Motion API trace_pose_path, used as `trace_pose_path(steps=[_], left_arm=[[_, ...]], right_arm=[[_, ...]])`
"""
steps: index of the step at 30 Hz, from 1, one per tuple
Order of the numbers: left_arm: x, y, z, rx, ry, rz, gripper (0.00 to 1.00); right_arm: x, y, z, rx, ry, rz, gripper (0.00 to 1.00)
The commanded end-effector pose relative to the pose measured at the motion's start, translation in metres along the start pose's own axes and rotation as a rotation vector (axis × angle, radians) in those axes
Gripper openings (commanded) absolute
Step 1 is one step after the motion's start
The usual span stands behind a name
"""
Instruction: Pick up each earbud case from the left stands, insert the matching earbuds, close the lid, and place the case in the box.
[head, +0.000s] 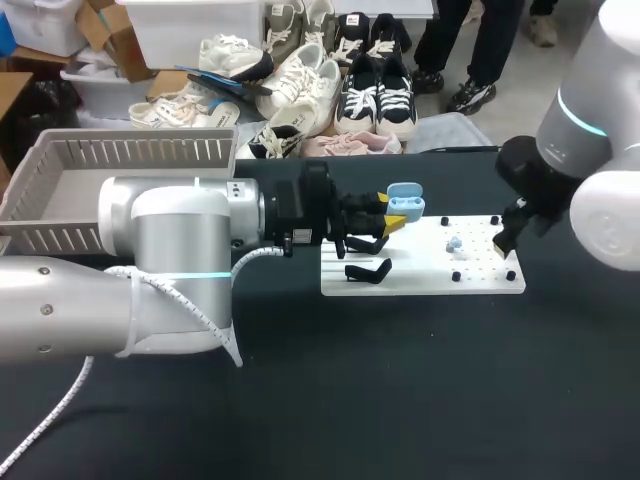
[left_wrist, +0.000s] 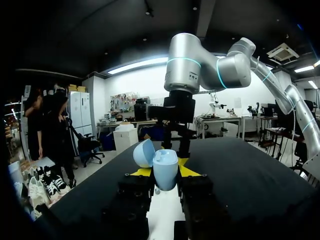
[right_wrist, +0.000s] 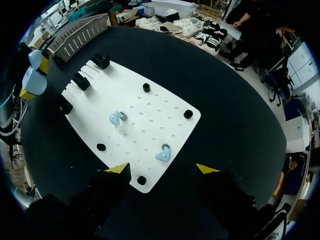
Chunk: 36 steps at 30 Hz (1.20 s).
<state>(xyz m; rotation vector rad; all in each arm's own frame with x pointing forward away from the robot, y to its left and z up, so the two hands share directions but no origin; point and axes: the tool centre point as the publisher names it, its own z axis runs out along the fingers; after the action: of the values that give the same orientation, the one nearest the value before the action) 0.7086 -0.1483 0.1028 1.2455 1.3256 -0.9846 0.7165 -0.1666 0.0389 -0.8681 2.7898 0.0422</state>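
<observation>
Our left gripper is clenched on the pale blue earbud case, its lid open, over the stand end of the white board, near the black stands. Our right gripper hangs released over the board's opposite edge. One blue earbud lies mid-board and a second earbud lies just ahead of the right fingers. The box sits at the table's far left.

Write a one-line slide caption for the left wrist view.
Left gripper holds the open blue earbud case; right arm stands ahead.
</observation>
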Motion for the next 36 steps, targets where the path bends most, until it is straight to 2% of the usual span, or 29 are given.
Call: trace_pose_path(steps=[1, 6, 9, 12, 36], left_arm=[[0.0004, -0.002, -0.0008, -0.006, -0.003, 0.001, 0.0], [0.0004, -0.002, -0.0008, -0.006, -0.003, 0.001, 0.0], [0.0004, -0.002, -0.0008, -0.006, -0.003, 0.001, 0.0], [0.0004, -0.002, -0.0008, -0.006, -0.003, 0.001, 0.0], [0.0004, -0.002, -0.0008, -0.006, -0.003, 0.001, 0.0]], right_arm=[[-0.0033, 0.0007, 0.0037, 0.005, 0.009, 0.015, 0.74], [-0.004, 0.0017, 0.0051, 0.007, 0.013, 0.046, 0.57], [-0.0045, 0.0014, 0.0061, 0.006, 0.014, 0.052, 0.56], [-0.0052, 0.0016, 0.0067, 0.008, 0.017, 0.055, 0.5], [-0.0063, 0.0079, 0.0125, 0.021, 0.025, 0.13, 0.48]])
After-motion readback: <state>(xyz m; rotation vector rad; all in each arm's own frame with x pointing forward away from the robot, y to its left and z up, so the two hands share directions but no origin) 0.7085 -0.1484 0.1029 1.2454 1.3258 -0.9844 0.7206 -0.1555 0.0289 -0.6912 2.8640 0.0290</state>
